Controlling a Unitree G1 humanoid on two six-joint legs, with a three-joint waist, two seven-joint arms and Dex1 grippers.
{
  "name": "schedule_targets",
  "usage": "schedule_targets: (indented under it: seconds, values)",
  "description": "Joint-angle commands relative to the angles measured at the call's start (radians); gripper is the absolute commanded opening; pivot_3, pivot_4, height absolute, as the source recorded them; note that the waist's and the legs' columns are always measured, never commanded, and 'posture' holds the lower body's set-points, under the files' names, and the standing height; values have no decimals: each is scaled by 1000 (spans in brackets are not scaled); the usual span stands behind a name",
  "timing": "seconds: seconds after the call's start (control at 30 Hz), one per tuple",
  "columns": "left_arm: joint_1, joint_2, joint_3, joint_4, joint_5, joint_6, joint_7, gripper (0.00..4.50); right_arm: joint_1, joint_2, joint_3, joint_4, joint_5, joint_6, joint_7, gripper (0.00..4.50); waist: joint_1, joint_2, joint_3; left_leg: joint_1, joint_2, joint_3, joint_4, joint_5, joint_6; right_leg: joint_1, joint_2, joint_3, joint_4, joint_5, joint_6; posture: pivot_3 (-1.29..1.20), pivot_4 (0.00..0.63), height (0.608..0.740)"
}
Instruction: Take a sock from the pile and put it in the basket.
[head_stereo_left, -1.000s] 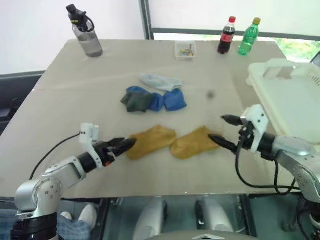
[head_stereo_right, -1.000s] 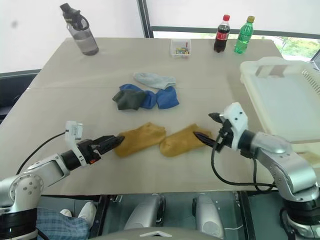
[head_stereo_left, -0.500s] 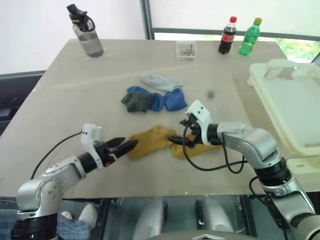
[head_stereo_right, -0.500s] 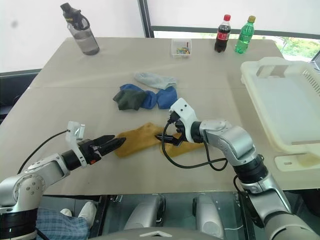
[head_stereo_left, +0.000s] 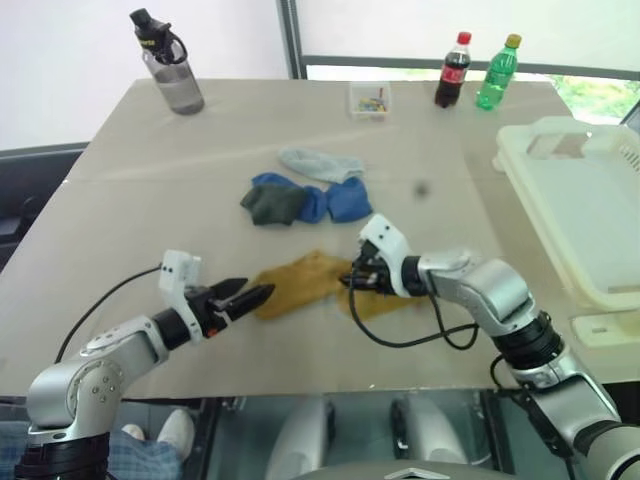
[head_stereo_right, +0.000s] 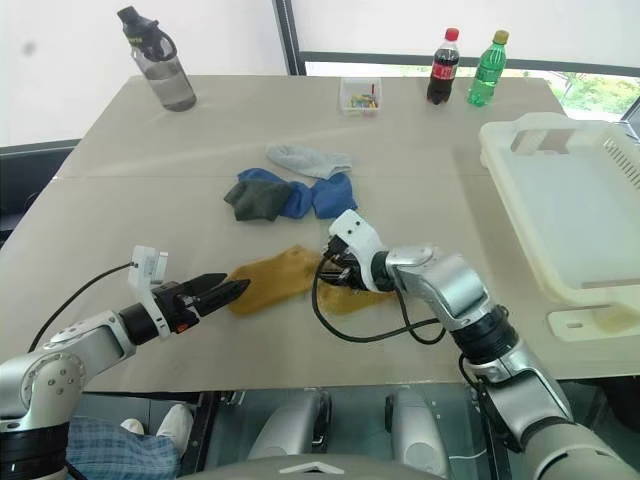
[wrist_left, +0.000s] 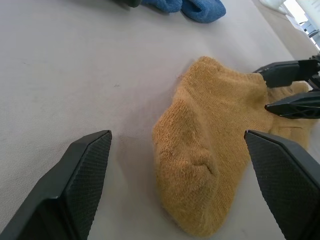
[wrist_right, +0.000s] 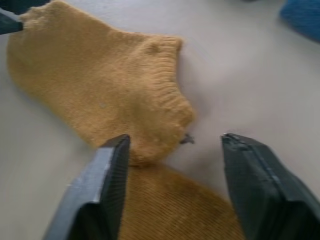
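Mid-table, seen from the head camera: the pile (head_stereo_left: 305, 195) sits just above the centre of the frame, a loose cluster of two blue socks, a dark green-grey one at its left and a pale grey one (head_stereo_left: 320, 163) lying flat just above them. Below the cluster, apart from it, are two mustard-yellow socks. The left mustard sock (head_stereo_left: 300, 282) lies flat, ribbed knit plain to see, its cuff end towards the right.

My left pincer (head_stereo_left: 255, 293) hovers at that sock's left end, spread wide and gripping nothing; in its wrist view the sock lies between the two fingers. My right pincer (head_stereo_left: 350, 280) is at the sock's right end, where the two mustard socks meet. Its fingers stand apart on either side of the cuff edge, and I see no grip on the fabric.

The second mustard sock (head_stereo_left: 385, 303) is largely covered by my right pincer and wrist, so I cannot make out its full shape. The basket (head_stereo_left: 590, 210), cream-white with a raised rim, stands at the right edge of the frame, well apart from the socks and cut off by the frame's border.

Along the top of the table (head_stereo_left: 150, 200): a grey water bottle (head_stereo_left: 170, 65) at upper left, a small clear box (head_stereo_left: 371, 100) with contents too small to tell, a cola bottle (head_stereo_left: 452, 70) and a green bottle (head_stereo_left: 497, 73).
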Motion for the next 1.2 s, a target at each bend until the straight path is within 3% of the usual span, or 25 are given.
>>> schedule_targets:
  seconds: [0.03, 0.63, 1.1, 1.2]
  values:
    - [27, 0, -12, 10, 11, 26, 7, 4500, -18, 17, -3, -31, -12, -6, 3, 29, 0, 0, 0, 0, 0, 0, 0, 0, 0, 0, 0, 0, 0, 0, 0, 0, 150, 740]
    - [29, 43, -79, 25, 98, 62, 43, 4500, -14, 38, -32, -30, -42, -1, -6, 29, -2, 5, -3, 2, 0, 0, -1, 0, 0, -1, 1, 1, 0, 0, 0, 0, 150, 740]
    - [-29, -23, -138, 7, 75, 107, 52, 4500, -13, 38, -34, -38, -40, -1, -7, 29, 4, 12, -7, 2, -1, 0, -1, 0, 0, 0, 0, 0, 0, 0, 0, 0, 150, 740]
    - [-39, -39, -139, -9, 60, 118, 49, 3328, -16, 40, -34, -37, -40, -2, -7, 0, 3, 12, -7, 2, -1, 0, -1, 0, 0, 0, 0, 0, 0, 0, 0, 0, 150, 740]
